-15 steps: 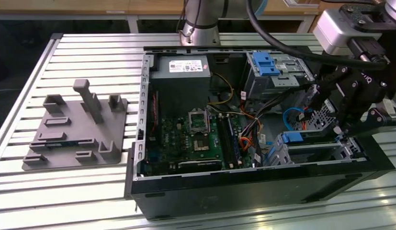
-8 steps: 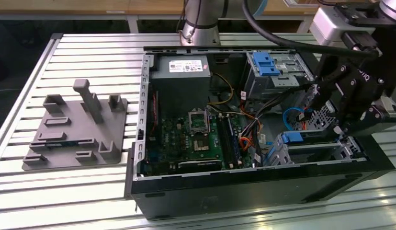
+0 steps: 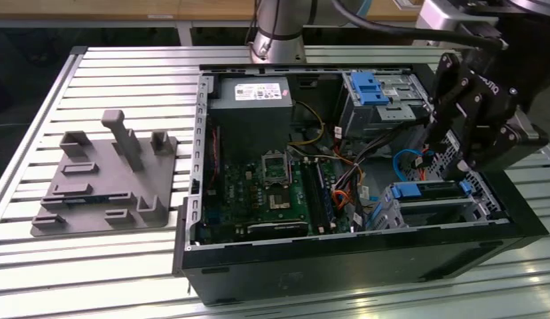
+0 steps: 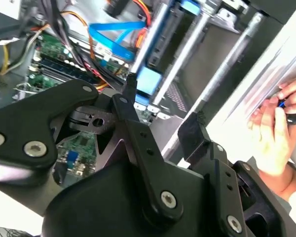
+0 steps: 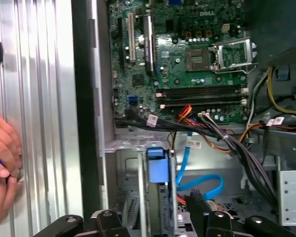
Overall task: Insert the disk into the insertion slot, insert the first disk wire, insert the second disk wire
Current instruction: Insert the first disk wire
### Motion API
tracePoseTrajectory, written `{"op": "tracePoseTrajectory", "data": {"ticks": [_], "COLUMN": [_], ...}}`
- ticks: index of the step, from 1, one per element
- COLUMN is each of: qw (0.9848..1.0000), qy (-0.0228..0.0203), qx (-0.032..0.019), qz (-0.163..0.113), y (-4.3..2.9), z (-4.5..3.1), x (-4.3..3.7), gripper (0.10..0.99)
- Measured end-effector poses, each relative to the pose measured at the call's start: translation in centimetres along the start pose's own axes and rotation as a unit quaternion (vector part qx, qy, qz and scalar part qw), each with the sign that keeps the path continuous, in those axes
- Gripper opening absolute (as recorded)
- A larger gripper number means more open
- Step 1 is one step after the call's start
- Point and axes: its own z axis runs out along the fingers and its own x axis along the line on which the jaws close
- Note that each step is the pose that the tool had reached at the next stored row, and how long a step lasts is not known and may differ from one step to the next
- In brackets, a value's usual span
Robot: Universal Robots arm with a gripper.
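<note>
The disk (image 3: 430, 191) lies in the insertion slot (image 3: 392, 214), at the near corner of the open computer case (image 3: 346, 256) on the exterior view's right, its blue carrier showing at both ends. The gripper (image 4: 160, 106) hangs just above it, jaws spread apart with nothing between them. A blue flat cable (image 5: 203, 181) curls beside the cage; whether its ends are plugged in I cannot tell. Further in lies the motherboard (image 5: 187, 59). Outside the case a person's hand (image 5: 2, 163) is over the slatted metal table (image 3: 124, 266), and a grey fixture (image 3: 97, 186) sits well apart on the exterior view's left
</note>
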Motion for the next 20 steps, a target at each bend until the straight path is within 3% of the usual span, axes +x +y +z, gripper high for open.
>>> {"op": "tracePoseTrajectory", "data": {"ticks": [6, 10, 13, 15, 20], "qw": [1.0, 1.0, 1.0, 0.9999, 0.9984], "qy": [0.0002, 0.0006, 0.0047, 0.0128, 0.0559], "qx": [0.0, -0.0019, -0.0039, -0.0048, -0.0021], "qz": [0.0, 0.0, 0.0, 0.0, 0.0], "y": [-0.23, -1.2, -2.03, -2.36, -2.45], "z": [-0.01, 0.2, 0.46, 0.5, 0.52], "x": [-2.28, -2.65, -2.73, -2.77, -3.12], "gripper": [0.612, 0.612, 0.612, 0.612, 0.612]}}
